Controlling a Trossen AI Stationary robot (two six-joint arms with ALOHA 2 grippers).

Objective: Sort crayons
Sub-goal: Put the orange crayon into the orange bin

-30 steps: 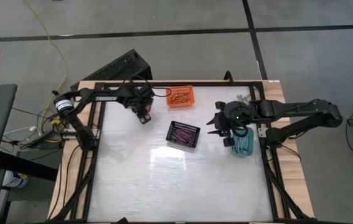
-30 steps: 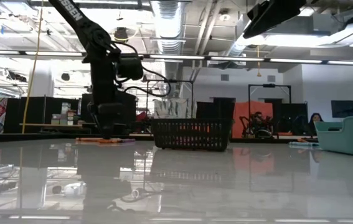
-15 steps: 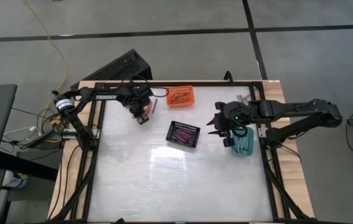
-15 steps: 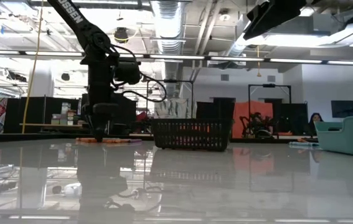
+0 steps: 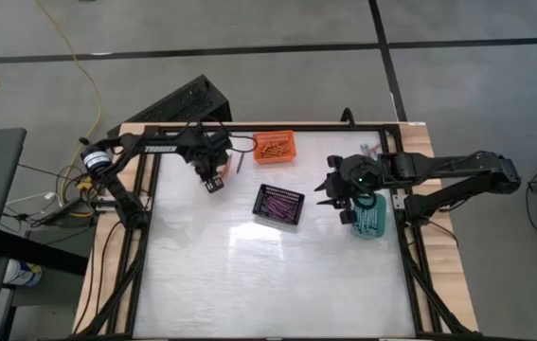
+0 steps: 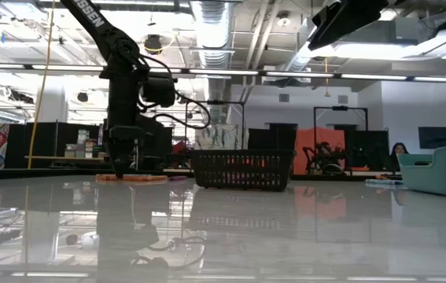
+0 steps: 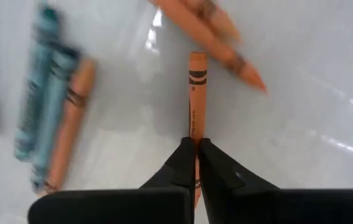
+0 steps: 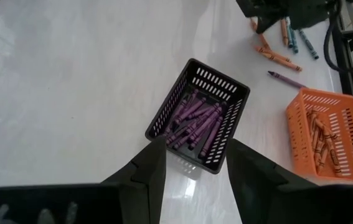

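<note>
Left hand (image 7: pixel 195 148) is pinched shut on an orange crayon (image 7: pixel 196 93); I'd lift straight up so neighbours beside it stay put; right hand (image 8: pixel 192 155) waits partly open.

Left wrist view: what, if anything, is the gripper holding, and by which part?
The left gripper is shut on an orange crayon, pinching it near its middle; the rest of the stick lies on the table.
</note>
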